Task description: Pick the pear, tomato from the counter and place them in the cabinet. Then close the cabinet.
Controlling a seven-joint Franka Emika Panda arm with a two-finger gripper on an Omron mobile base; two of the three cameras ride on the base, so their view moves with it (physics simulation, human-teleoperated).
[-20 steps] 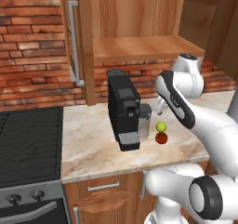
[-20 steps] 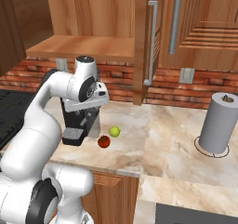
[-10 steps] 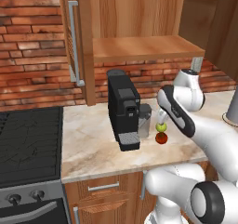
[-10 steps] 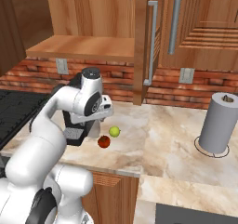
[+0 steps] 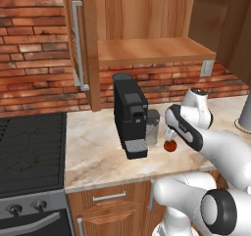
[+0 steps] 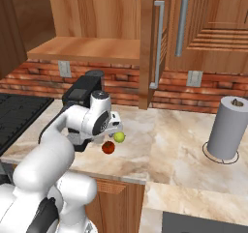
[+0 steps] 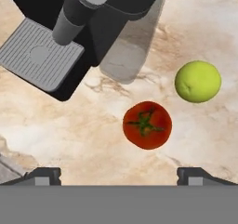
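Observation:
The red tomato (image 7: 147, 124) lies on the beige counter (image 7: 69, 121), between and just ahead of my gripper (image 7: 119, 176). Its two dark fingertips (image 7: 44, 175) stand far apart, so it is open and holds nothing. The yellow-green pear (image 7: 197, 81) rests a little beyond the tomato, apart from it. From the right base view, the hand hovers low just above the tomato (image 6: 109, 148) and the pear (image 6: 119, 137). In the left base view my arm covers the pear, and the tomato (image 5: 170, 146) peeks out below it. Above the counter, the wooden cabinet (image 5: 152, 51) stands open with a bare shelf.
A black coffee machine (image 5: 130, 115) with a grey drip tray (image 7: 39, 53) stands close to the left of the fruits. A grey paper towel roll (image 6: 227, 130) stands at the right. The black stove top (image 5: 29, 152) lies to the left. The cabinet door (image 5: 77, 44) hangs open.
My arm has swung down and forward, bringing the hand low over the tomato and pear. The jaws stayed wide apart. Neither fruit has moved.

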